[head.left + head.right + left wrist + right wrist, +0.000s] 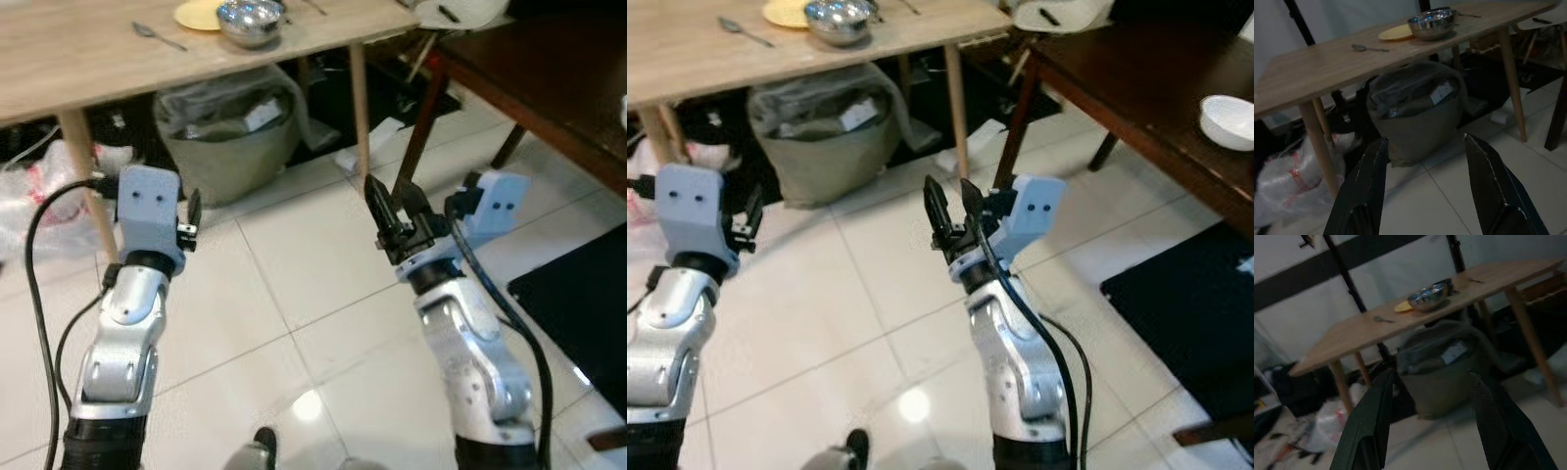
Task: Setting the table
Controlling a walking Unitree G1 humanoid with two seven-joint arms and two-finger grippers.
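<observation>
I hold both arms low over white tile floor [294,284]. Left gripper [1425,191] fingers spread wide, empty. Right gripper [947,220] fingers parted, empty. Ahead of both, under table: grey bag-lined bin [230,132]. Above and beyond fingertips, on light wooden table [78,59]: spoon [157,35], then steel bowl [251,20] touching yellow plate [196,14]. Off right gripper's right: dark table [1136,78] with white bowl [1229,120].

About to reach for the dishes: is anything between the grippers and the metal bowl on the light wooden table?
Nothing visible blocks the way. The left gripper and right gripper hang open over bare floor tiles, well short of the table. The metal bowl, yellow plate and spoon lie on top; a bagged bin stands underneath.
</observation>
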